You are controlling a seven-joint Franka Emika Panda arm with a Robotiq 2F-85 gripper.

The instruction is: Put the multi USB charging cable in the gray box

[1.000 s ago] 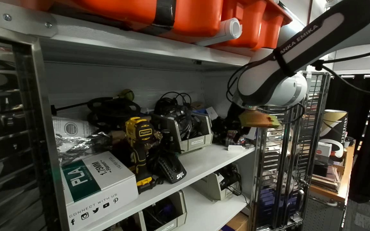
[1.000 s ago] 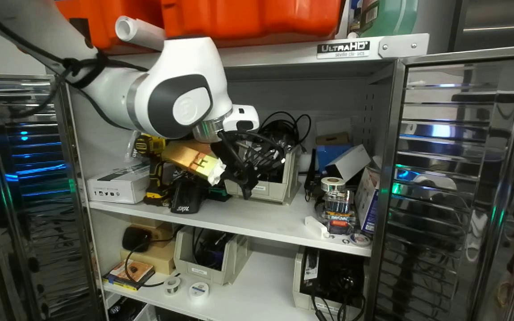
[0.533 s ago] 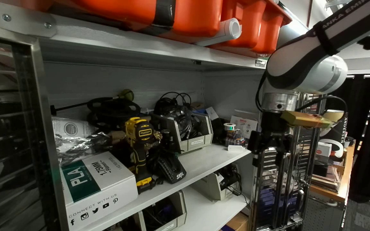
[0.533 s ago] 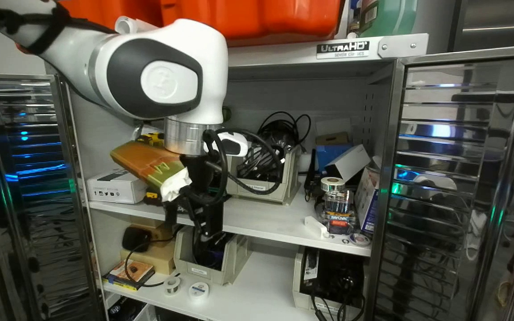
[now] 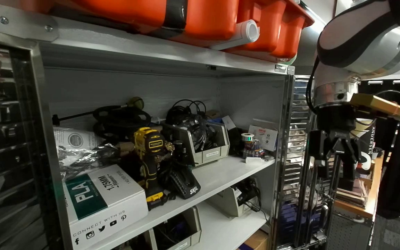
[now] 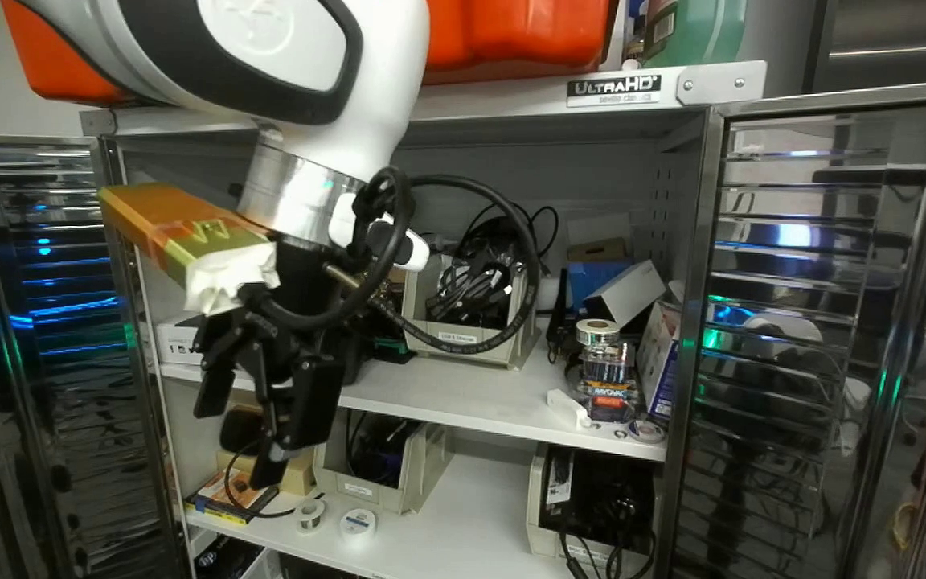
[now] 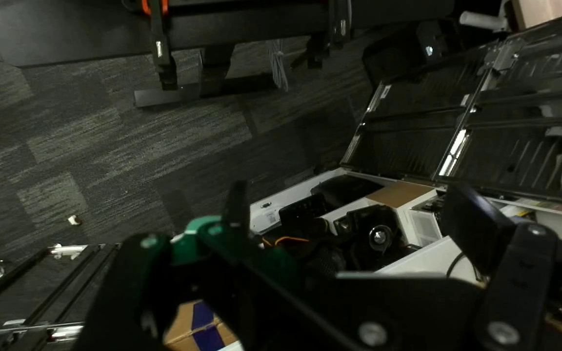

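Currently, in an exterior view, the end effector (image 5: 335, 169) hangs in front of the upper table (image 5: 221, 171), clear of its front edge, fingers (image 5: 349, 170) spread apart. A white PLA filament carton (image 5: 108, 196) stands at the left front corner, a yellow-and-black cordless drill (image 5: 151, 165) and a black SKIL charger (image 5: 186, 184) beside it. Further right sits the upper gray box (image 5: 200, 159), full of black cables (image 5: 200, 133).

In an exterior view, a Rayovac battery pack (image 6: 608, 394) stands near the upper table's right front corner. On the lower table (image 6: 471, 515) are the left gray box (image 6: 387, 495) and, towards the right corner, the right gray box (image 6: 543, 537), cords (image 6: 578, 569) trailing over its wall. Which gray box the task means, and which cable is the multi USB charging cable, I cannot tell.

In the wrist view, the fingers stand well apart; behind them show carpeted floor (image 7: 139, 141) and a cardboard box (image 7: 200, 324).
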